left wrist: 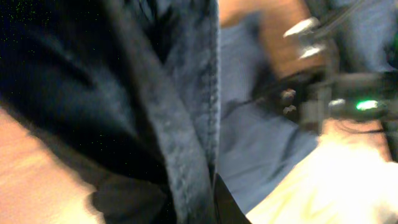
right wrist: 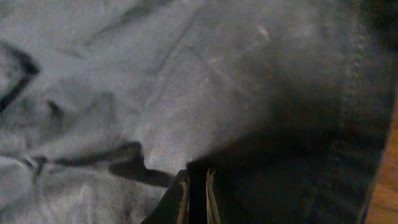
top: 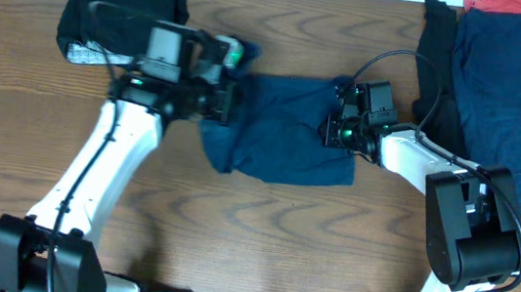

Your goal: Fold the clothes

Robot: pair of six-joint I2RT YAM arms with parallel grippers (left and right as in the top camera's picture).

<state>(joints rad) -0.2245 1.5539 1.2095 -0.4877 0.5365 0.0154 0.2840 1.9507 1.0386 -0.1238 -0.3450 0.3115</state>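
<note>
A plain navy blue garment (top: 286, 134) lies crumpled at the middle of the wooden table. My left gripper (top: 231, 99) is at its left edge, shut on a hemmed fold of it; the hem (left wrist: 186, 124) fills the left wrist view and runs down into the jaws (left wrist: 208, 205). My right gripper (top: 336, 127) is at the garment's right edge. In the right wrist view its fingers (right wrist: 198, 183) are pinched close together on a dark fold of the navy cloth (right wrist: 217, 81).
A pile of navy and black clothes (top: 507, 96) with a red one (top: 508, 5) sticking out from under the navy one lies at the back right. A folded black garment (top: 124, 3) lies at the back left. The right arm (left wrist: 323, 106) shows in the left wrist view.
</note>
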